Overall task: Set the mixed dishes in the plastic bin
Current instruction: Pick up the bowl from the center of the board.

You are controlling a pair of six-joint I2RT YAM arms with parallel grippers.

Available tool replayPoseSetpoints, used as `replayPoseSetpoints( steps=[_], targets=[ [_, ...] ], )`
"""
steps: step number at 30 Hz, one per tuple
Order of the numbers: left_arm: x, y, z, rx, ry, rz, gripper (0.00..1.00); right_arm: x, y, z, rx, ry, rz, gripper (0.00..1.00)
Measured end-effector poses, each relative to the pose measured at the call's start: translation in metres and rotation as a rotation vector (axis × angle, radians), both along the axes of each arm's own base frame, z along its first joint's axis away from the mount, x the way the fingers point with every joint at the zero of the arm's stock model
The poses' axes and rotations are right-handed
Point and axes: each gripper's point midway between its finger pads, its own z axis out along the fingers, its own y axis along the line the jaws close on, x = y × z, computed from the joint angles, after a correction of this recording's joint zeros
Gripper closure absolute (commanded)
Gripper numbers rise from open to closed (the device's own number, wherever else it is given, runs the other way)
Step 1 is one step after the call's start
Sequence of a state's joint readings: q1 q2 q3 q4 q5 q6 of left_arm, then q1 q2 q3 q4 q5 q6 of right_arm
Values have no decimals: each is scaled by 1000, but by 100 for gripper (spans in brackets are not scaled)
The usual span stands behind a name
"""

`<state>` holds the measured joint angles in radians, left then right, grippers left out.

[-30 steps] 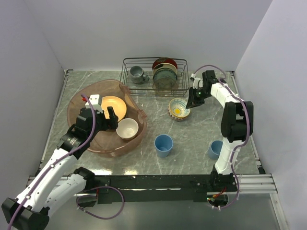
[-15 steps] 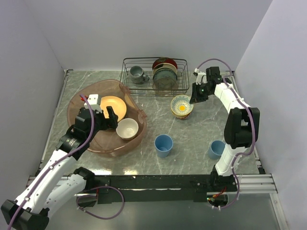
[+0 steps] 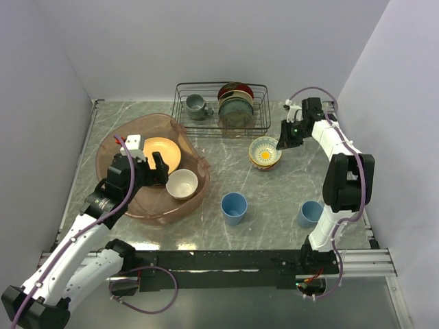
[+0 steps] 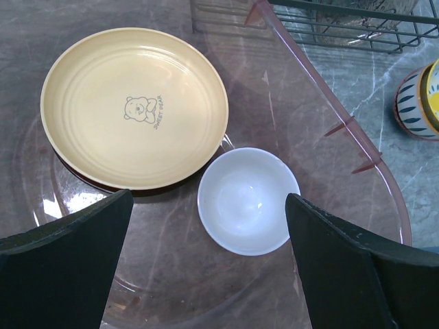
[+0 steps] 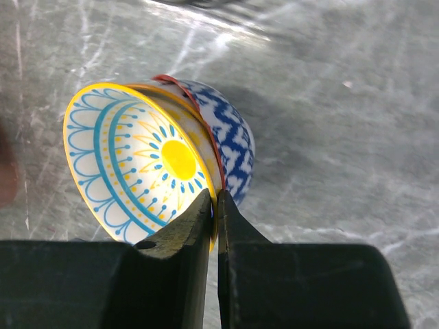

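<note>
since a second ago my right gripper (image 5: 214, 205), pinching the bowl (image 5: 137, 164) by its rim, moved it rightward, maybe lifted. i'd carry it level to the bin (image 3: 103, 157); left gripper (image 3: 147, 168) spread.

In the centre of the top view, a bare strip of desk (image 3: 223, 164) runs between the right wall of the plastic bin (image 3: 197, 156) and the patterned bowl (image 3: 264, 152). The wire rack (image 3: 221, 110) closes its upper end and a blue cup (image 3: 234, 205) stands at its lower end. A second blue cup (image 3: 306, 212) stands at lower right, close to the right arm. Inside the bin, the yellow plate (image 4: 134, 106) and the cream bowl (image 4: 248, 200) lie just beside each other. The floor is bare at lower centre of the left wrist view, between the wide-apart left fingers (image 4: 62, 267).
</note>
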<state>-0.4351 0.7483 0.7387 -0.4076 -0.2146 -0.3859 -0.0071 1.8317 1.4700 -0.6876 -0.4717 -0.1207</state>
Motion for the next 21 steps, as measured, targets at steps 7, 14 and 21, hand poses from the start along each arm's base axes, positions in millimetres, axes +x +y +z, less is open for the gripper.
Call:
replayPoseSetpoints(
  steps=[7,14,21],
  targets=[
    [0,0,0,0,0,0,1,1,-23,-2,17,8,-53,90],
    [0,0,0,0,0,0,1,1,-24,2,56,6,-52,93],
    [0,-1,0,-2,1,-7,1,2,-32,5,89,2,-67,94]
  ],
)
